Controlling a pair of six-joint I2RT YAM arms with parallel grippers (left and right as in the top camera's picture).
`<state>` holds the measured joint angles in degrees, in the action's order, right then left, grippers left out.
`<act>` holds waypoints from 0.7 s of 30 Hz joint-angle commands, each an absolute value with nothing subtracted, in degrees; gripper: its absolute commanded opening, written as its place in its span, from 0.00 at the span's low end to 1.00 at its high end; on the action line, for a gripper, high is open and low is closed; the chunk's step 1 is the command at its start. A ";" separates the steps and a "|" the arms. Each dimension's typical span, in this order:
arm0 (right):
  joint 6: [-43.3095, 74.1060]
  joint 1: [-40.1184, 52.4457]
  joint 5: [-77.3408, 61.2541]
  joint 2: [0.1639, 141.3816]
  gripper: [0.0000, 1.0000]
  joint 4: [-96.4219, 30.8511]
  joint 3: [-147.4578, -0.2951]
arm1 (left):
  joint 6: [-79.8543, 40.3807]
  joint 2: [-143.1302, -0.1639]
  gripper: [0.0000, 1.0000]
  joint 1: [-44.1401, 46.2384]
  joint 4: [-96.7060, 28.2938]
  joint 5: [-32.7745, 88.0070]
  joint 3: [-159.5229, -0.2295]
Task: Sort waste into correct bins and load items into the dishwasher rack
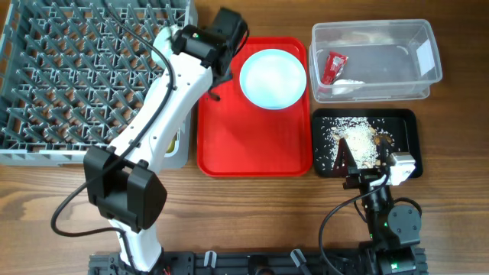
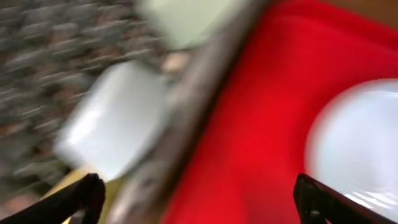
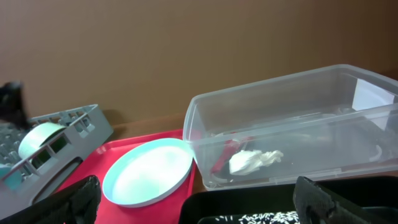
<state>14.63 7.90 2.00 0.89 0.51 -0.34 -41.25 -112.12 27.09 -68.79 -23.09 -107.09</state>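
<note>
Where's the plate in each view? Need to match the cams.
Overhead: the plate is at upper middle, on the far right corner of the red tray.
Left wrist: the plate is a blurred pale disc at the right edge, cut off by the frame.
Right wrist: the plate is lower left of centre, just left of the clear tub.
Shared landmark: the red tray under the plate shows in all three views.

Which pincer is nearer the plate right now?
Left. The left pincer hangs over the red tray just beside the plate; the right pincer sits at the near edge of the black tray, farther off.
</note>
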 commanded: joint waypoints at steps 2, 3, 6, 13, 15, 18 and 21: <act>13.67 7.49 2.98 0.27 1.00 0.82 -0.30 | -21.06 -115.20 0.99 27.97 -57.28 -6.70 -107.59; 13.69 7.49 2.98 0.27 1.00 0.80 -0.30 | -19.62 -116.53 0.98 27.88 -54.65 -5.74 -107.59; 13.69 7.49 2.98 0.27 1.00 0.80 -0.30 | -19.68 -120.42 0.91 27.75 -50.11 -4.16 -107.59; 13.69 7.49 2.98 0.27 1.00 0.80 -0.30 | -19.81 -128.70 0.62 27.75 -46.78 3.46 -107.59; 13.69 7.49 2.98 0.27 1.00 0.80 -0.30 | -19.94 -130.80 0.57 27.75 -47.22 3.75 -107.59; 13.69 7.49 2.98 0.27 1.00 0.80 -0.30 | -20.14 -131.98 0.46 27.73 -47.44 3.86 -107.59; 13.69 7.49 2.98 0.27 1.00 0.80 -0.30 | -20.38 -132.03 0.46 27.75 -48.29 3.86 -107.59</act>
<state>14.61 7.90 2.00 0.89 0.49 -0.34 -20.47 -132.14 27.79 -47.62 2.09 -107.24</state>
